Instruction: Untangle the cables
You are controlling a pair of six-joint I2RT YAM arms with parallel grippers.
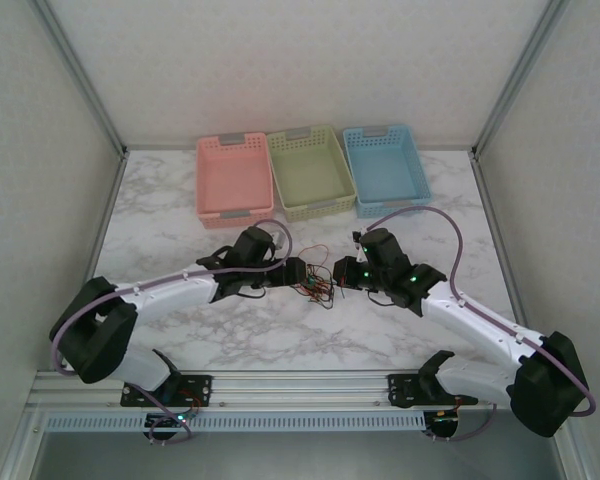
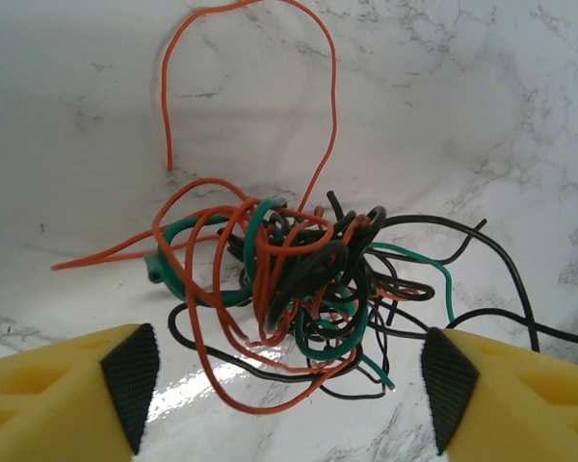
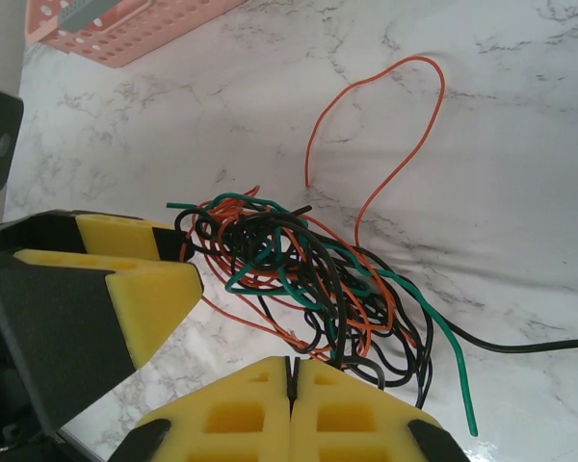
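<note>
The cables [image 1: 315, 285] lie in one knotted bundle of orange, green and black wires on the marble table, between the two grippers. In the left wrist view the tangle [image 2: 299, 279] sits just ahead of my left gripper [image 2: 289, 375], which is open, its pads wide apart on either side of the bundle's near edge. One long orange wire [image 2: 334, 96] arcs away from the knot. In the right wrist view my right gripper [image 3: 290, 364] is shut, its tips against the tangle [image 3: 299, 260]; no wire shows in the seam. The left gripper's yellow fingers [image 3: 144, 289] stand at the bundle's other side.
Three baskets stand in a row at the back of the table: pink [image 1: 233, 178], green [image 1: 310, 172] and blue [image 1: 385, 165]. A black wire [image 3: 549, 345] trails off to the right of the bundle. Metal frame rails border the table.
</note>
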